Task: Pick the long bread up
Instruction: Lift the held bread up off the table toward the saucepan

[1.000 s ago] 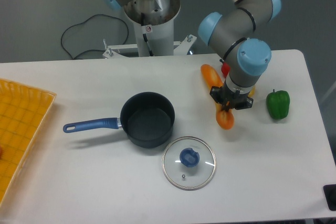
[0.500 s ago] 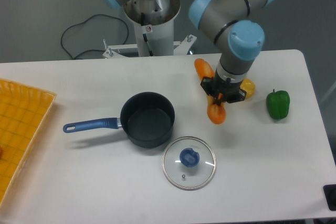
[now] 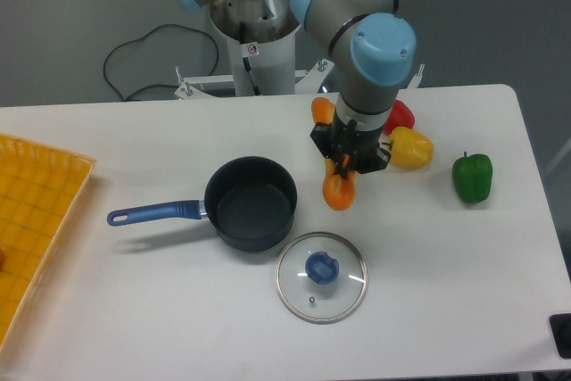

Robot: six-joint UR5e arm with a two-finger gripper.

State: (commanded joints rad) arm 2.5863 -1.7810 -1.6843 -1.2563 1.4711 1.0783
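Right of the dark round pot with the blue handle [image 3: 251, 202], the black two-finger gripper [image 3: 349, 160] had its jaws pinched around the middle of the long, slim orange-golden toy baguette [image 3: 337, 186]. One rounded end poked out above the gripper near the arm's wrist, and the other hung below, pointing roughly toward the round glass lid with the blue knob [image 3: 321, 277].

Honestly I'd say the grab itself was done and this was the lift-and-carry part. The baguette looked clear of the white surface [image 3: 446, 292], though from this one high angle I couldn't swear how far off it was. It sat just beside the pot's right rim, not touching it as far as I could see.

Behind the gripper were the short yellow toy pepper [image 3: 409, 147] and a red toy pepper [image 3: 399, 116], the red one partly hidden by the grey arm with the light-blue joint caps [image 3: 382, 46]. The green toy pepper [image 3: 472, 177] sat well apart to the right, and a yellow mesh tray [image 3: 36, 220] was at the far left edge.

Next move, I reckon: keep the squeeze steady so the bread doesn't pivot in the jaws, since it's held across its width with both ends free, and hold it up clear of the pot rim and the lid.
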